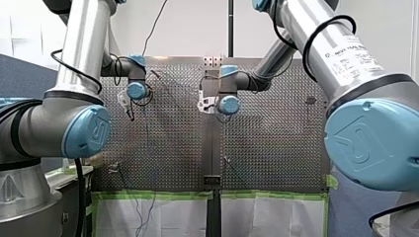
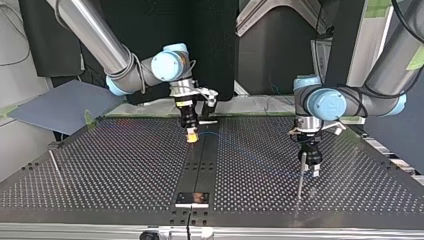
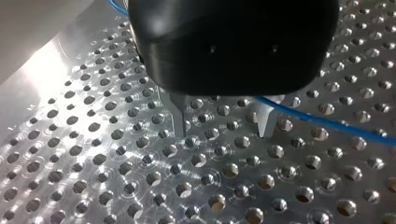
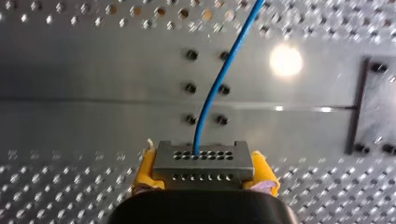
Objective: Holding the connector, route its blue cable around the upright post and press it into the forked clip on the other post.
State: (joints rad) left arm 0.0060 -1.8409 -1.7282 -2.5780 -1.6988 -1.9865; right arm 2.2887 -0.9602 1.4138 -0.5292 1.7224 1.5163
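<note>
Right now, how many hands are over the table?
2. My right hand, gripping the connector, over the centre strip; my left hand beside a post at the top view's right.

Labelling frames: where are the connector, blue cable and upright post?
connector (image 4: 203, 164): right wrist view, its holed face.
blue cable (image 4: 217, 79): right wrist view, stretch ahead of the connector.
upright post (image 2: 300, 179): top view, mid-shaft.

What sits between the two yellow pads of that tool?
A grey connector with rows of small holes, clamped between the yellow pads of my right tool; its blue cable runs out ahead. The right wrist view shows it.
</note>
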